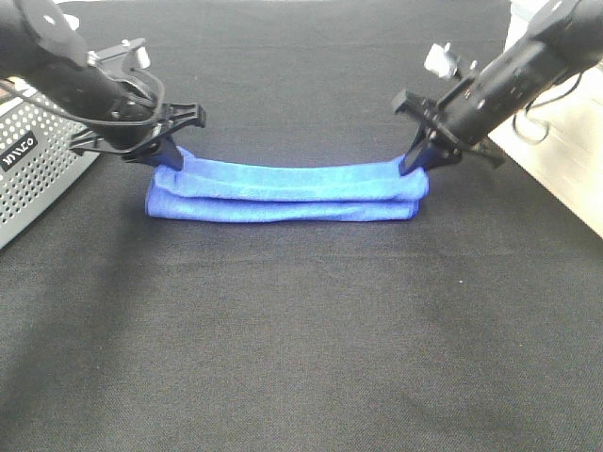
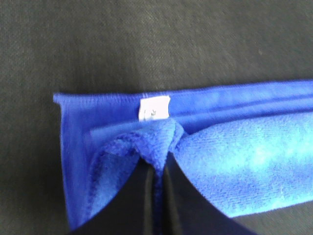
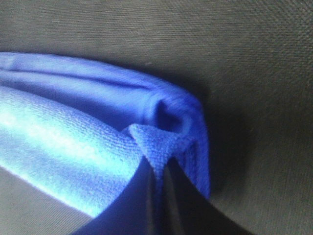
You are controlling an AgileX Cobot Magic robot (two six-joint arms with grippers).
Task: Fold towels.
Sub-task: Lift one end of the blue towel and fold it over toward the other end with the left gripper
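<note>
The royal-blue towel (image 1: 283, 193) lies folded into a long narrow strip on the black cloth table. My left gripper (image 1: 172, 155) is shut on the towel's upper layer at its left end. In the left wrist view the pinched fold (image 2: 159, 142) sits between the gripper's (image 2: 159, 164) dark fingers, just below the small white tag (image 2: 154, 107). My right gripper (image 1: 417, 158) is shut on the upper layer at the right end. The right wrist view shows its tips (image 3: 159, 171) pinching a corner of the towel (image 3: 73, 142). Both ends are lifted slightly above the lower layers.
A perforated grey basket (image 1: 33, 169) stands at the left edge, close to my left arm. The black table cloth (image 1: 301, 339) stretches in front of the towel. A pale surface (image 1: 565, 160) borders the table at the right.
</note>
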